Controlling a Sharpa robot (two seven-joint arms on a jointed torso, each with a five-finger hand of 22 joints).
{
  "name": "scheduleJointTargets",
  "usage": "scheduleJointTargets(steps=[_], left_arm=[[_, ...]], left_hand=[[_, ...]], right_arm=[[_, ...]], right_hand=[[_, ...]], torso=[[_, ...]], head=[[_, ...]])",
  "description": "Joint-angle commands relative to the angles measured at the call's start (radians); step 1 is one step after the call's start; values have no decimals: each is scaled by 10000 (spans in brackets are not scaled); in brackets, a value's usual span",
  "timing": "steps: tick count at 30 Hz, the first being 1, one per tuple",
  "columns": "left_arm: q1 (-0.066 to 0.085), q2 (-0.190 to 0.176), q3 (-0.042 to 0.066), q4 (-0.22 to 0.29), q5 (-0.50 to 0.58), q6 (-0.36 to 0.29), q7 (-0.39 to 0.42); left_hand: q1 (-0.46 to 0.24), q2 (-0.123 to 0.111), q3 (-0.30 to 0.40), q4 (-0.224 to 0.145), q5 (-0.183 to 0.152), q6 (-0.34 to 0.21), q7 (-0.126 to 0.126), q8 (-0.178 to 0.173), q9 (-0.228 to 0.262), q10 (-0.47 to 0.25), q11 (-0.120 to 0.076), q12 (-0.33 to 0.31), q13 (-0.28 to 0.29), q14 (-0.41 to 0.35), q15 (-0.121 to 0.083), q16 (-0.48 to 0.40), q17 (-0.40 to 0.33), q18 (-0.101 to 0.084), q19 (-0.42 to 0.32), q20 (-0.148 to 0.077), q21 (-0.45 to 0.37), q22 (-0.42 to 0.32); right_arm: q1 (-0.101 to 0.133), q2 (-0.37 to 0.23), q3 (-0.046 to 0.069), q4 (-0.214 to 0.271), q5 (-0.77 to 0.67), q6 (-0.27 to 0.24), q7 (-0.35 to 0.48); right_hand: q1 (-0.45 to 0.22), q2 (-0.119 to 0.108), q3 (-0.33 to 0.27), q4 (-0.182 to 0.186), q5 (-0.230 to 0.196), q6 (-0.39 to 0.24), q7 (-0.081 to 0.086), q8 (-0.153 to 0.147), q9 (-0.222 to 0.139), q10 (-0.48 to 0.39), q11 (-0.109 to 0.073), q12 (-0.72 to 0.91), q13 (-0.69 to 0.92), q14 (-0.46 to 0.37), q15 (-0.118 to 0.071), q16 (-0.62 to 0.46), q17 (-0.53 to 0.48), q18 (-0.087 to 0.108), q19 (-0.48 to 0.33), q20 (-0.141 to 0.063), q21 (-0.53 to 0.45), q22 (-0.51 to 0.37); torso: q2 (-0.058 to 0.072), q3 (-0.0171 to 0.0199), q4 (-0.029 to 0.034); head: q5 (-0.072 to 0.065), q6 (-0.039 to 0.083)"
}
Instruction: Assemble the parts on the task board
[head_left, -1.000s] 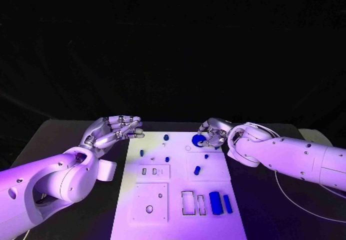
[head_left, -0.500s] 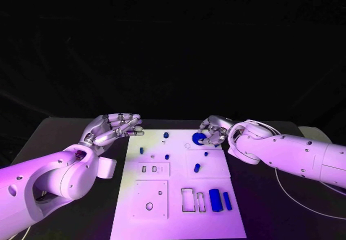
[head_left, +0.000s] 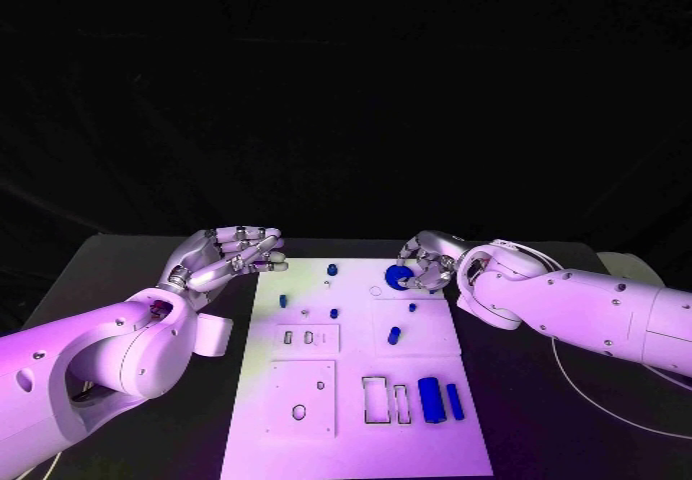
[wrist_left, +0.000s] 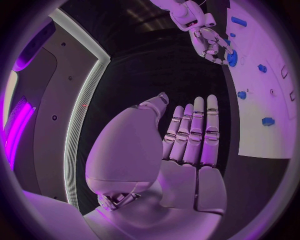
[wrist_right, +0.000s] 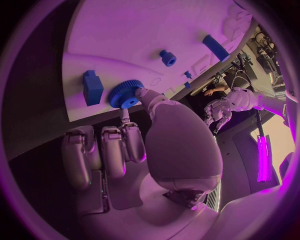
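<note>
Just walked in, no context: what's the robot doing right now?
It is assembling small blue parts on the white task board. The right hand pinches a blue toothed gear at the board's far right edge, over the board near a small round hole. The left hand holds nothing, fingers apart, off the board's far left corner. Other blue parts lie on the board, including two long blue bars near the robot.

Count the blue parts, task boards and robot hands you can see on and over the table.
Blue gear: 1
Other blue parts: 8
Task board: 1
Hands: 2 (left hand, right hand)
Total: 12
</note>
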Motion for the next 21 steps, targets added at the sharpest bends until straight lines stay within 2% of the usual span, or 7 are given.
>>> scheduleJointTargets(steps=[1,8,12,21], left_arm=[[11,19,7,10,-28,137,48],[11,27,7,1,-28,140,53],[11,36,7,-11,-28,146,54],[11,54,7,-17,-28,176,34]], left_hand=[[-100,-10,57,-24,18,-60,146,-50,-14,10,65,-24,-2,-69,8,-42,11,128,6,60,-62,-17],[-98,-6,67,-36,18,-59,149,-52,-15,14,67,-33,-2,-85,12,-57,15,128,-1,63,-69,-24],[-99,-5,69,-38,17,-59,150,-52,-15,15,68,-36,-2,-89,13,-61,16,128,-4,64,-71,-26],[-99,-3,72,-41,17,-59,151,-52,-15,17,69,-39,-1,-93,14,-66,17,128,-6,66,-74,-28]], right_arm=[[-38,-10,-17,87,-523,-444,139],[-50,-28,-15,347,-1051,-1254,362],[-46,-63,-8,693,-1476,-1584,291],[16,58,12,1420,-2724,-1841,-41]], right_hand=[[142,55,246,-45,108,256,-82,132,35,183,-38,196,1545,916,-23,74,2043,-141,1028,25,43,2627],[4,82,522,-51,39,592,-200,236,48,316,-136,370,1686,931,-105,98,2110,-141,1028,-45,43,2627],[-92,34,569,-43,73,673,-232,258,54,388,-164,464,1763,949,-132,125,2194,-141,1028,-71,43,2627],[-164,-1,599,-34,96,721,-255,268,60,417,-184,498,1791,959,-149,140,2236,-141,1028,-89,43,2627]], torso=[[-1,-3,2],[-4,-2,2],[-8,-5,1],[-7,-14,5]], head=[[-2,-7],[4,4],[5,19],[25,28]])
